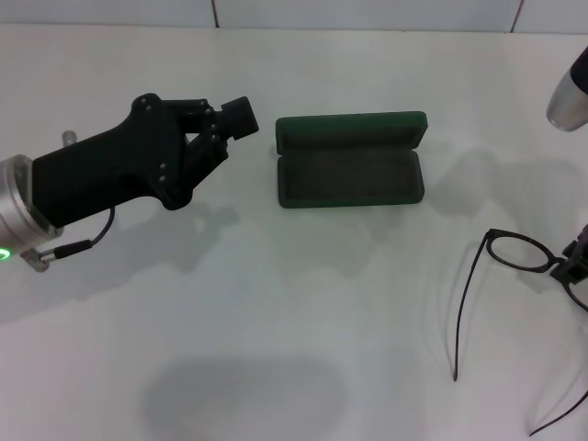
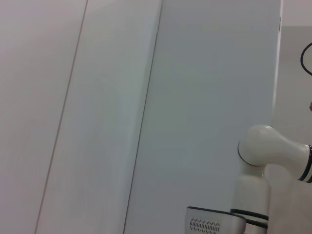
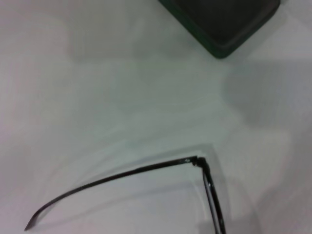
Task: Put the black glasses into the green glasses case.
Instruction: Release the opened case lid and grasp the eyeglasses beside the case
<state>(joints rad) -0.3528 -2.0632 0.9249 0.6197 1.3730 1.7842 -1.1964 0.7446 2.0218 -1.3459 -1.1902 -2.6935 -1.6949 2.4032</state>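
Place: you're looking at a bare robot test room, a lab-like setup.
Tabletop (image 1: 276,367): plain white, unmarked.
Wall (image 2: 97,117): pale panels with thin seams.
Robot body (image 2: 263,161): white jointed arm.

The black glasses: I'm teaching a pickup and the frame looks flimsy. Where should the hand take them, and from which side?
Probably at the front frame by the bridge, from above. The black glasses sit on the table with temples unfolded toward the robot; those are thin and springy. The right hand is already at the frame.
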